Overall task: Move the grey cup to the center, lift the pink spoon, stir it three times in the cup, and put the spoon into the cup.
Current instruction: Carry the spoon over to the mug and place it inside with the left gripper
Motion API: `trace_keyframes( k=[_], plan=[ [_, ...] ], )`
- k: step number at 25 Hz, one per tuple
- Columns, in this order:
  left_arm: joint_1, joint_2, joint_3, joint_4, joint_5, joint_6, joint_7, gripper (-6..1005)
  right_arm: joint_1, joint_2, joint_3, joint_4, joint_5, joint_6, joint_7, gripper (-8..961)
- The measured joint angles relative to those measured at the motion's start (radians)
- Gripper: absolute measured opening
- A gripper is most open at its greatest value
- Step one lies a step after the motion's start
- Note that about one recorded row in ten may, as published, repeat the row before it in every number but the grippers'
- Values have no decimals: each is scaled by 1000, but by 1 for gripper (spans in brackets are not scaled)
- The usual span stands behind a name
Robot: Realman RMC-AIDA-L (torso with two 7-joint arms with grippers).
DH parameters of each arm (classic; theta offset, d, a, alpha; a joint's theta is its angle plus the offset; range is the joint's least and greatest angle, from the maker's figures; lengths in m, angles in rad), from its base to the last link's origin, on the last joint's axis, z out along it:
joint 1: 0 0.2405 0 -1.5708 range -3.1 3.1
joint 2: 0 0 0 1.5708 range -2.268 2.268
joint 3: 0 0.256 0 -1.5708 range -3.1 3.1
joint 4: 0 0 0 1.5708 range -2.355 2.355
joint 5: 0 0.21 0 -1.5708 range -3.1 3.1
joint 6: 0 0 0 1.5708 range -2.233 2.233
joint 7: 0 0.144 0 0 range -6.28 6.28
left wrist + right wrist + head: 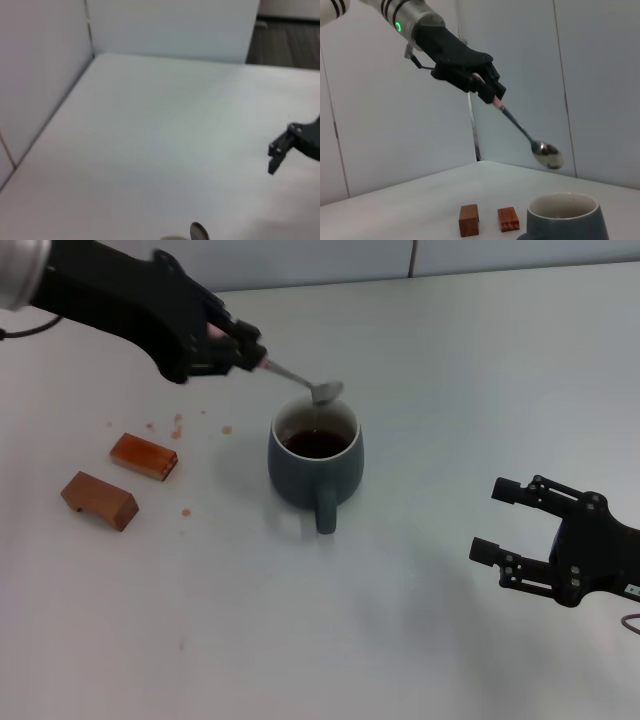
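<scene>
The grey cup [315,457] stands upright mid-table with dark brown liquid inside and its handle toward me; its rim also shows in the right wrist view [565,212]. My left gripper [245,350] is shut on the pink spoon [300,380], holding it by the handle. The spoon slants down, its silver bowl hovering just above the cup's far rim, clear of the liquid. In the right wrist view the spoon [530,142] hangs in the air above the cup. My right gripper [500,522] is open and empty at the right, low over the table.
Two brown rectangular blocks [143,456] [98,499] lie left of the cup, with a few crumbs near them. They also show in the right wrist view [469,220]. The white table [400,620] ends at a wall behind.
</scene>
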Motion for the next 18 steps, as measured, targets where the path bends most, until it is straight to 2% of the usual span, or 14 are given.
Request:
trace_keyframes(
  k=[5, 13, 18],
  plan=[
    [-22, -3, 83, 5, 51, -32, -2, 134, -1, 0, 0, -2, 0, -1, 0, 787],
    [-45, -5, 134, -5, 124, -71, 2, 135, -1, 0, 0, -2, -1, -9, 0, 787],
    [-55, -7, 206, -5, 162, -91, 0, 135, -1, 0, 0, -2, -2, -11, 0, 787]
  ],
)
